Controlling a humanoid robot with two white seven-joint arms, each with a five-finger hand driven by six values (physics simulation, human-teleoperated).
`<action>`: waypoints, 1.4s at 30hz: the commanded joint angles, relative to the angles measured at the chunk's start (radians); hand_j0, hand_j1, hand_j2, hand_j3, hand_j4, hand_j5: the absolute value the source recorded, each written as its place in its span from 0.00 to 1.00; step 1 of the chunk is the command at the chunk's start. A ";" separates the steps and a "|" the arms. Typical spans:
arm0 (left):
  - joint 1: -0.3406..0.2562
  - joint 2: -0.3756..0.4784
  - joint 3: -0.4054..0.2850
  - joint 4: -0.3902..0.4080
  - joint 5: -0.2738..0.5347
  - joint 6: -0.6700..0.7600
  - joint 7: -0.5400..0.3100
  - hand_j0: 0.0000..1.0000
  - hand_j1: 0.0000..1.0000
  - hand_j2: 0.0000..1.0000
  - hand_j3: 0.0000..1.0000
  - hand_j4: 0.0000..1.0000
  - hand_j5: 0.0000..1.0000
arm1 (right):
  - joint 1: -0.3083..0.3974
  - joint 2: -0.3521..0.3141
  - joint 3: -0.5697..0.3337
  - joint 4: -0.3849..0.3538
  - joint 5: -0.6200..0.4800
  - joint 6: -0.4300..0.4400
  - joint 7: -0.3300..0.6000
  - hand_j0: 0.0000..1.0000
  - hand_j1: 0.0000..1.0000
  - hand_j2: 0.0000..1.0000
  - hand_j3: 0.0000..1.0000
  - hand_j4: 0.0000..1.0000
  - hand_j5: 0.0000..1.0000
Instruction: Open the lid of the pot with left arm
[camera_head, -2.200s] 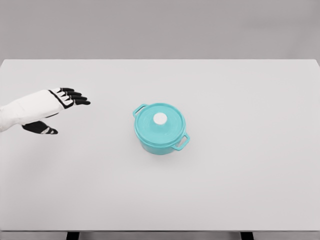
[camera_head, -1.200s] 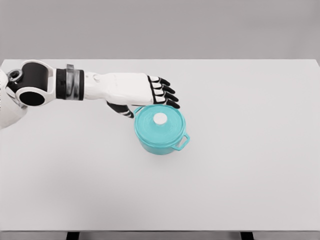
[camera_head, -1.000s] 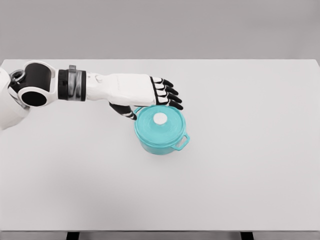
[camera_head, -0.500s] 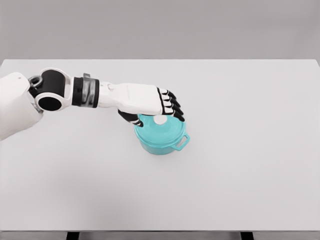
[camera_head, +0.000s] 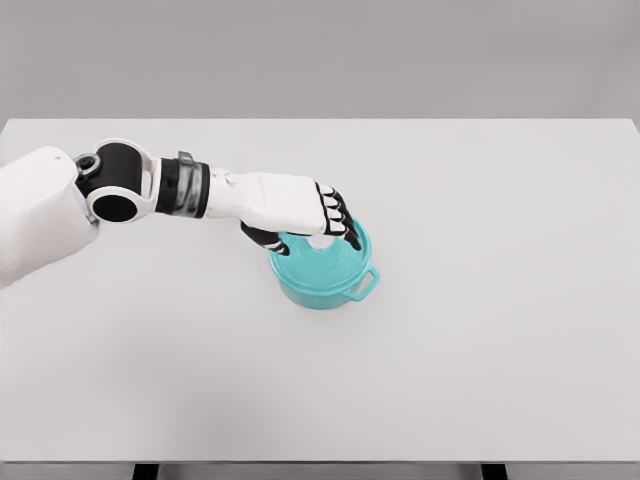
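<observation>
A teal pot (camera_head: 318, 286) with two side handles stands near the middle of the white table (camera_head: 500, 330). Its teal lid (camera_head: 328, 264) sits on it, and the lid's white knob (camera_head: 322, 241) peeks out from under my hand. My left hand (camera_head: 312, 238) reaches in from the left and lies over the top of the lid. Its black fingers (camera_head: 346, 229) curl down past the knob on the far right side, and the thumb (camera_head: 266, 238) is at the lid's left rim. The hand hides the lid's back part. The right arm is out of view.
One pot handle (camera_head: 365, 284) sticks out toward the front right. The table's front edge runs along the bottom of the picture. A grey wall stands behind the table.
My left arm swung in from the far left to above the pot, then dropped onto the lid. In the last half second the fingers curled down around the knob. The pot has not moved.
</observation>
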 joint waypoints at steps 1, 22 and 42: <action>0.000 -0.001 0.000 0.001 0.005 0.002 0.000 0.82 0.82 0.82 0.82 0.82 0.82 | 0.000 0.000 0.000 0.000 -0.001 0.000 0.000 1.00 1.00 1.00 1.00 1.00 1.00; -0.002 -0.019 -0.015 0.015 -0.011 0.002 0.000 0.73 0.73 0.73 0.73 0.73 0.73 | 0.000 0.000 0.000 0.000 0.000 0.000 0.000 1.00 1.00 1.00 1.00 1.00 1.00; 0.000 -0.019 -0.013 0.015 -0.041 0.002 -0.001 0.45 0.45 0.45 0.45 0.45 0.45 | 0.000 0.000 0.000 0.000 0.000 0.000 0.000 1.00 1.00 1.00 1.00 1.00 1.00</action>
